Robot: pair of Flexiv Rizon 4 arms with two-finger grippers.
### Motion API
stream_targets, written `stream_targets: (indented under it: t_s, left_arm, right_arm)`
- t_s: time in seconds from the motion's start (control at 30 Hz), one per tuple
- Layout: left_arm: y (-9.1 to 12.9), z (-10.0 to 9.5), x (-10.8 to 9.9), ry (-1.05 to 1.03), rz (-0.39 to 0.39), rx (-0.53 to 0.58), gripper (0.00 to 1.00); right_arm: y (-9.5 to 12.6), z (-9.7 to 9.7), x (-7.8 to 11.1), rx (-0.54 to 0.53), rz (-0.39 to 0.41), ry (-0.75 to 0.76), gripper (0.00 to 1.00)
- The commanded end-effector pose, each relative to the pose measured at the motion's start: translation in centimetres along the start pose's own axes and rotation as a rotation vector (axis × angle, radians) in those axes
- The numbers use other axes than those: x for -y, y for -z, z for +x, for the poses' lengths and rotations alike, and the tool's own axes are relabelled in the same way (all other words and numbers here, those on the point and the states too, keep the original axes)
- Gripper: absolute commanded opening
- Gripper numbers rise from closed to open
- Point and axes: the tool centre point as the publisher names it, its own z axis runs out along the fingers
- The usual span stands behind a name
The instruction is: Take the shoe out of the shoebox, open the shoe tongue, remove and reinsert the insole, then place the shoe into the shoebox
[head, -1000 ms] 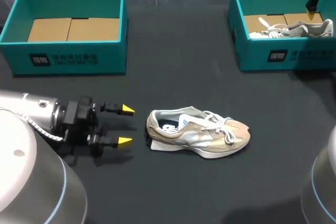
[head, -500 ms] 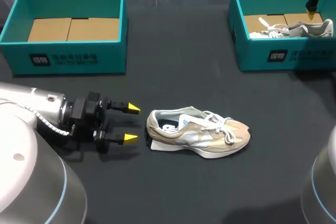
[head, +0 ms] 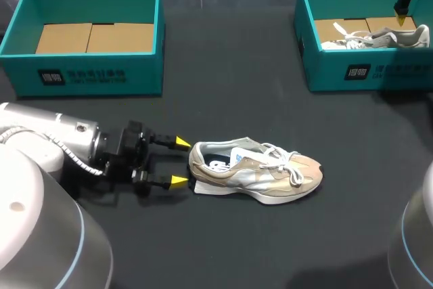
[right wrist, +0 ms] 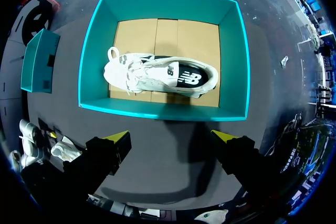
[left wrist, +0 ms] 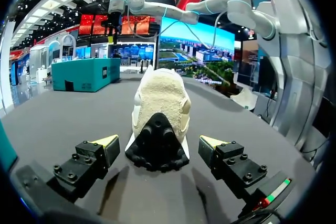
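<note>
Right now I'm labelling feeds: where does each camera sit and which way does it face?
Head view: above, behind the robot, looking down on the table; left gripper at left, right gripper far right.
Left wrist view: low, facing the heel of the beige shoe; its open fingers flank it.
Right wrist view: high, looking down into the shoebox holding the white shoe; its open gripper shows.
Shared: head and left wrist, the beige shoe; head and right wrist, the white shoe.
</note>
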Motion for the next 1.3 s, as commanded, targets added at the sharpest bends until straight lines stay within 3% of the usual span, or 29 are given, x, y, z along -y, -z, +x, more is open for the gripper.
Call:
stream_targets:
  t_s: [0.03, 0.27, 1.3]
  left_arm:
    - [-1.1, -0.5, -0.5, 0.003, 0.000, -0.004, 1.00]
    - [-2.1, -1.1, -0.8, -0.002, 0.004, -0.003, 1.00]
    - [-5.6, 0.0, -0.4, -0.010, 0.020, -0.025, 1.00]
  right_arm:
    - [0.0, 0.0, 0.1, 0.001, -0.001, -0.001, 1.00]
    - [0.0, 0.0, 0.1, 0.001, -0.001, -0.001, 1.00]
    - [0.0, 0.0, 0.1, 0.001, -0.001, -0.001, 1.00]
